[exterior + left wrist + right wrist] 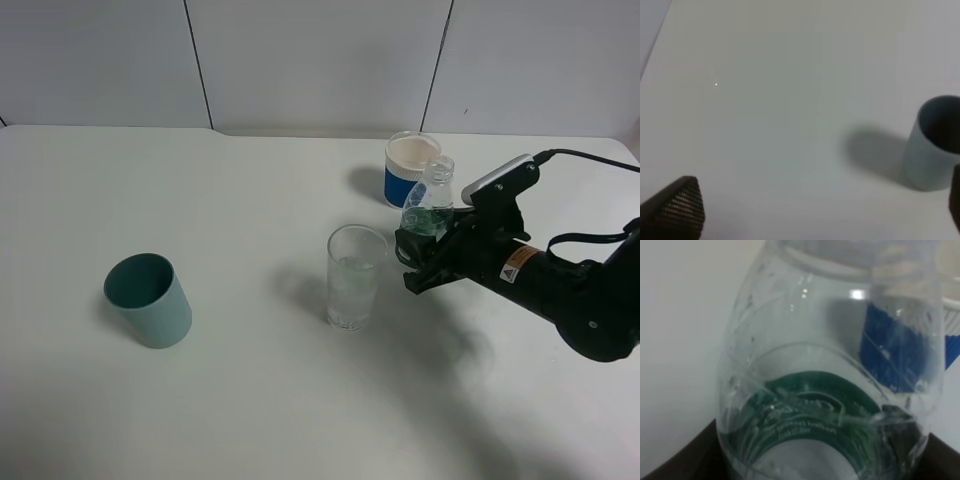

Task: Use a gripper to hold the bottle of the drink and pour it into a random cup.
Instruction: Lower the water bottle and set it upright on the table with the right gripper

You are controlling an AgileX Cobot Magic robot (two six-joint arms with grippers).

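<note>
My right gripper (421, 250) is shut on the clear bottle with a green label (430, 205), which stands nearly upright, leaning slightly, just right of the tall clear glass (354, 277). The glass holds some clear liquid. In the right wrist view the bottle (830, 380) fills the frame, its neck pointing away, green label near the jaws. My left gripper is out of the exterior high view; in the left wrist view only a dark fingertip (677, 207) shows at one corner and another at the opposite edge, wide apart over bare table.
A teal-green opaque cup (149, 299) stands at the left of the white table (250, 400); it also shows in the left wrist view (934, 145). A white cup with a blue band (408, 168) stands behind the bottle, seen through it in the right wrist view (900, 347).
</note>
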